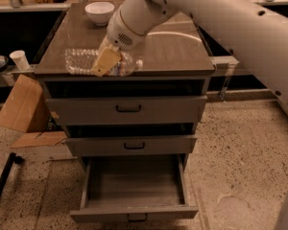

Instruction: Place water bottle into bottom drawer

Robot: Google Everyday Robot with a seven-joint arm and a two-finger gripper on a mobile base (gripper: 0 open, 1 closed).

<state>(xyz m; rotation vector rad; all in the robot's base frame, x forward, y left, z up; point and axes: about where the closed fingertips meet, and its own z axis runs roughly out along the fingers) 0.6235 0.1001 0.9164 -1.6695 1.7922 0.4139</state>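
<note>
The water bottle [81, 61] is held on its side above the cabinet top [173, 49] near the front edge, with its white cap pointing right. My gripper [107, 60] reaches down from the upper right. Its tan fingers [104, 62] are closed around the bottle's middle and hide the label band. The bottom drawer [134, 183] is pulled open directly below. Its grey inside holds nothing and its small dark handle [137, 218] faces front.
A white bowl [100, 11] stands at the back of the cabinet top. The two upper drawers [128, 108] are shut. Cardboard [24, 104] and a paper cup [20, 59] are to the left. My arm [240, 28] crosses the upper right.
</note>
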